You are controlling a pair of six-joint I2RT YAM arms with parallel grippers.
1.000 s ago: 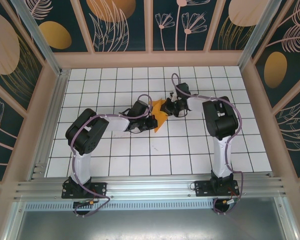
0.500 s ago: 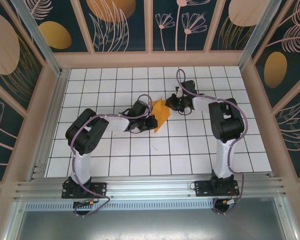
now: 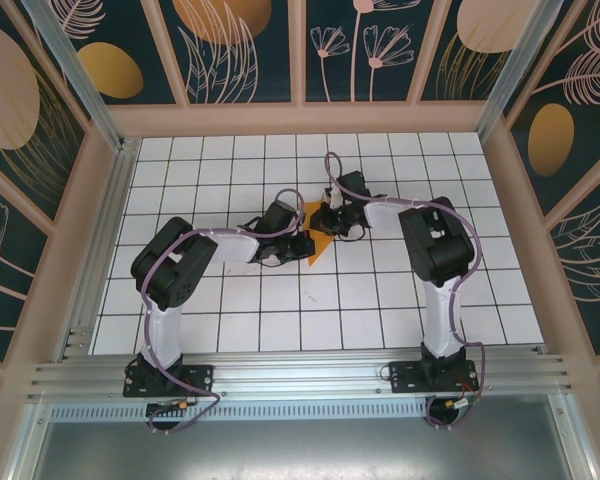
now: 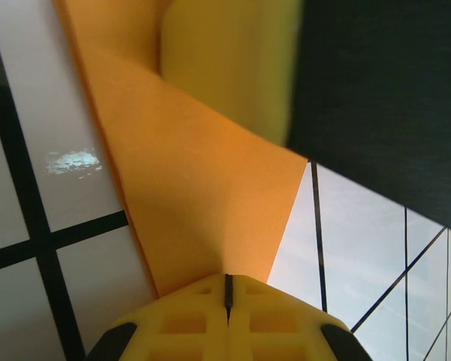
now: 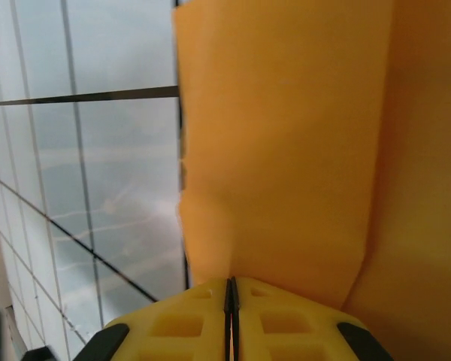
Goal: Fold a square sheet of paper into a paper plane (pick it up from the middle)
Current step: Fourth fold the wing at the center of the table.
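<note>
Paper [image 3: 314,247], orange and already creased into a pointed, layered shape, is near the middle of the tiled table [image 3: 380,300], a little toward the far side, caught between the two arms. The left gripper [image 3: 300,236] reaches in from the left. In the left wrist view its yellow fingers [image 4: 180,320] are pressed together with a corner of the sheet [image 4: 203,188] pinched in the seam. The right gripper [image 3: 330,218] comes in from the right. In its own view its fingers [image 5: 286,316] are slightly open at an edge of the paper [image 5: 286,135], which fans out ahead with a fold line down its right side. Whether the paper lies flat on the tiles or is lifted slightly, I cannot tell.

This looks like a mid-fold step: the left arm anchors one corner while the right arm sweeps over the paper to press it down. The fold must be pressed flat before the left grip lets go, or the thin sheet may spring back or slide.
</note>
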